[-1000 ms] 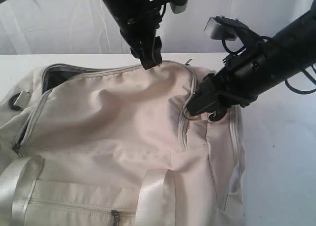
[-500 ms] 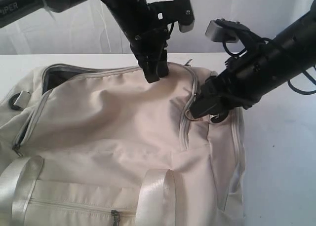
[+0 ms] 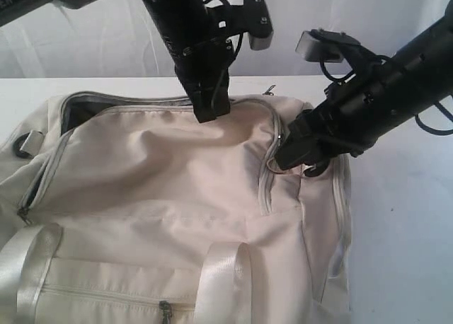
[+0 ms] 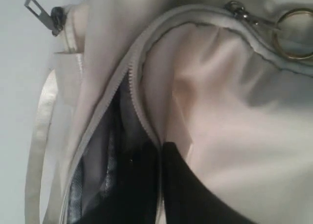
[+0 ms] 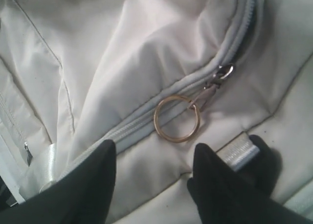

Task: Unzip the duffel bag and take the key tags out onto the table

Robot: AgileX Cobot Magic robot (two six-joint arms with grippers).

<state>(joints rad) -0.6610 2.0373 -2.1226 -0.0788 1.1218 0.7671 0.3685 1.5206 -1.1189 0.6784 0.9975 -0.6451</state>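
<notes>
Duffel bag (image 3: 156,175) lies on table (image 3: 403,218), top zipper partly open. Left end effector (image 3: 211,112) is clamped on its flap edge. Right end effector (image 5: 154,149) is spread open, just beside zipper ring (image 5: 176,118).

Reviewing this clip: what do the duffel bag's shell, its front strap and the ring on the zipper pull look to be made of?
The duffel bag shell looks like matte cream woven fabric, probably nylon or polyester, since it creases softly. The strap looks like satin-finish webbing, judging by its bright sheen. The ring looks like brass-toned metal, thin and glinting.
</notes>
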